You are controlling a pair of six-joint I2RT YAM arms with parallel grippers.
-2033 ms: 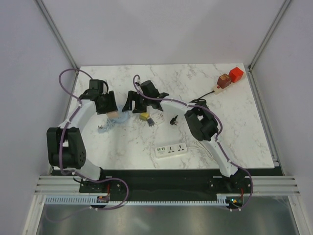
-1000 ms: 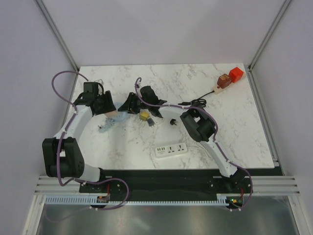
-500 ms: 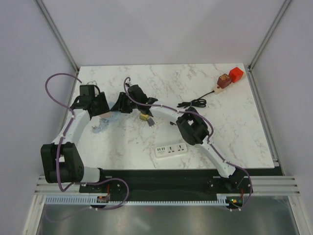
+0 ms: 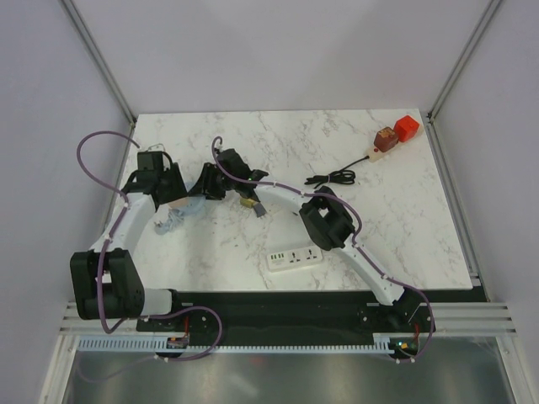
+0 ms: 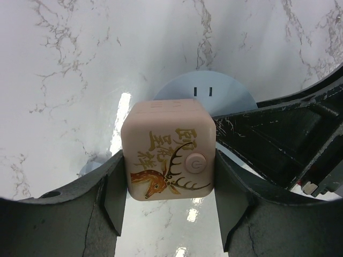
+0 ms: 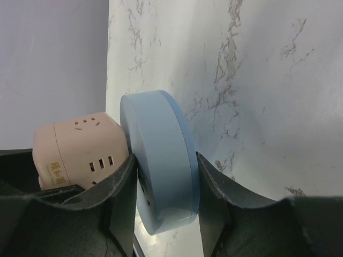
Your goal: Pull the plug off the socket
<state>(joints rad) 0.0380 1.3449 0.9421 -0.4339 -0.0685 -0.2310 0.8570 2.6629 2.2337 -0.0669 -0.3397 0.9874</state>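
**Spotter:** Gripping looks done on both sides. Your left gripper (image 5: 170,184) is clamped across the pink cube adapter (image 5: 170,150), one finger on each side face. Your right gripper (image 6: 166,195) is closed on the rim of the blue round socket (image 6: 161,166).

**Operator:** So is the plug out?

**Spotter:** Not as far as your views show. In the right wrist view the pink cube adapter sits against the flat face of the blue round socket, touching it. I can see no gap and no pins between them. The pair is over the left part of the marble table (image 4: 379,219), between your two wrists.

**Operator:** What's left, then?

**Spotter:** The pull itself, I'd judge. You have both holds you need, but the adapter is not yet separated from the socket.
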